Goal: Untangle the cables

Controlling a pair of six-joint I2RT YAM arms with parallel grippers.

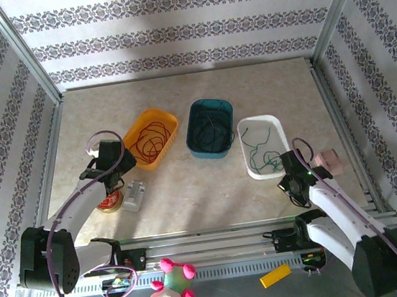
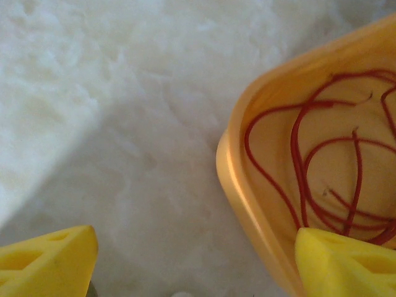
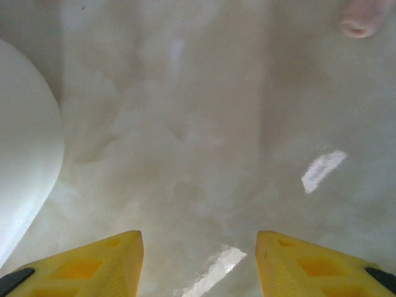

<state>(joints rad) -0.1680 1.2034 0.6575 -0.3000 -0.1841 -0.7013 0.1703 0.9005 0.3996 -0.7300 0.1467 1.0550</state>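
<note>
The black cable (image 1: 212,126) coils inside the teal tray (image 1: 210,152) at the middle of the counter (image 1: 189,193). The red cable (image 1: 150,141) loops in the orange tray (image 2: 244,198) just left of the teal tray, and the green cable (image 1: 258,147) lies in the white tray (image 1: 268,175) just right of it. Left of the teal tray, the left pincer (image 2: 195,263) hangs across the orange tray's near rim — jaws wide, nothing between them. Right of the teal tray, past the white tray's near corner, the right pincer (image 3: 198,263) hovers over bare counter — jaws partly apart, empty.
</note>
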